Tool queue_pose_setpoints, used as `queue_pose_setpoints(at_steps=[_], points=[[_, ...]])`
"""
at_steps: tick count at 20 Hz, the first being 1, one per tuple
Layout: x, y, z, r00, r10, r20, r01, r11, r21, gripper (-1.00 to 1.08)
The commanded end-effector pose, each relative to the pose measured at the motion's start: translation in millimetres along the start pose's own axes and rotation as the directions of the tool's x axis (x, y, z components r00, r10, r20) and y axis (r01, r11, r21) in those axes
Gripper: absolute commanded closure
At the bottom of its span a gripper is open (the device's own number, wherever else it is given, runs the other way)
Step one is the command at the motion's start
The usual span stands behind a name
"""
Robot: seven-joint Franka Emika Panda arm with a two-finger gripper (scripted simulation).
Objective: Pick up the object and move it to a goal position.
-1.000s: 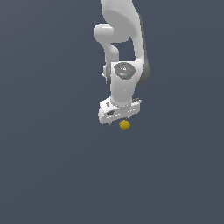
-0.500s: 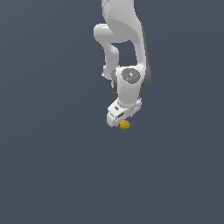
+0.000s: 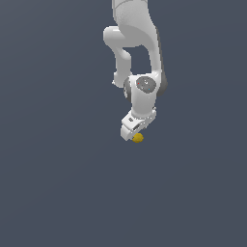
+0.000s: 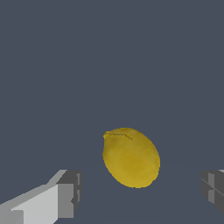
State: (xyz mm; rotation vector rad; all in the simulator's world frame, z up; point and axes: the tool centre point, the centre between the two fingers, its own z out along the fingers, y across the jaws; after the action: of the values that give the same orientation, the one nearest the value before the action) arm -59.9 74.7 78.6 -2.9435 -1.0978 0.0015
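The object is a mustard-yellow, lemon-like oval lump lying on the grey floor. In the wrist view it sits between my two fingertips, with a clear gap on each side, so nothing touches it. My gripper is open. In the exterior view the object peeks out just under the white hand, and my gripper hovers right over it, partly covering it.
The white arm reaches down from the top of the exterior view. A plain dark grey floor stretches all around, with no other objects in sight.
The wrist has turned, so the hand now points edge-on in the exterior view, and it has dropped slightly closer to the yellow lump. The lump has stayed where it was.
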Motion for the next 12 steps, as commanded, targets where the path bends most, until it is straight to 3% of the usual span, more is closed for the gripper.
queue_pose_setpoints(at_steps=[1,12], points=[[-0.1,0.2,1.2,1.000,0.000,0.000,0.000,1.000,0.000,-0.92],[-0.9,-1.0,43.4,1.000,-0.005,-0.001,0.005,1.000,0.000,-0.92]])
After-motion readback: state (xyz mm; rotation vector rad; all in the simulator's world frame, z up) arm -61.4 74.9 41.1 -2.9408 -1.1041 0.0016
